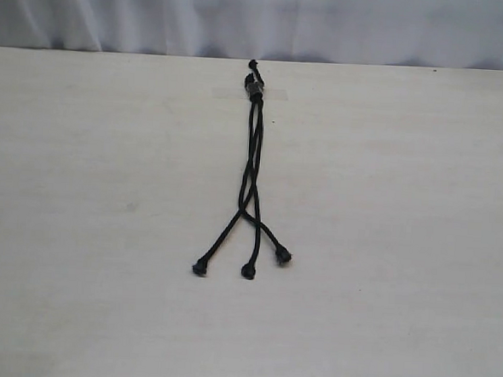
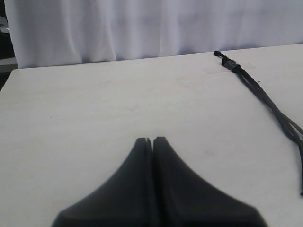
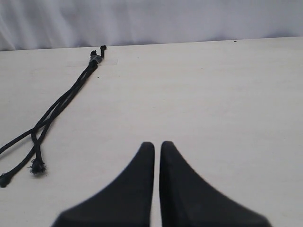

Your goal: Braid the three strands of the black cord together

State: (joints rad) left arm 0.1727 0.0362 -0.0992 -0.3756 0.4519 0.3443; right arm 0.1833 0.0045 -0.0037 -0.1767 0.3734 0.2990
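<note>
The black cord (image 1: 252, 154) lies lengthwise in the middle of the pale table, its bound knot (image 1: 254, 88) at the far end. The three strands (image 1: 246, 201) run close together, cross more than once, then fan out to knobbed tips (image 1: 248, 271) toward the near side. Neither arm shows in the exterior view. My left gripper (image 2: 150, 139) is shut and empty above bare table, with the cord (image 2: 270, 101) well off to one side. My right gripper (image 3: 157, 144) is shut on nothing, a thin slit between its fingers, and stands apart from the cord (image 3: 61, 101).
A patch of clear tape (image 1: 274, 93) holds the knot down near the table's far edge (image 1: 114, 54). A white curtain (image 1: 262, 18) hangs behind the table. The table (image 1: 401, 249) is pale and bare around the cord.
</note>
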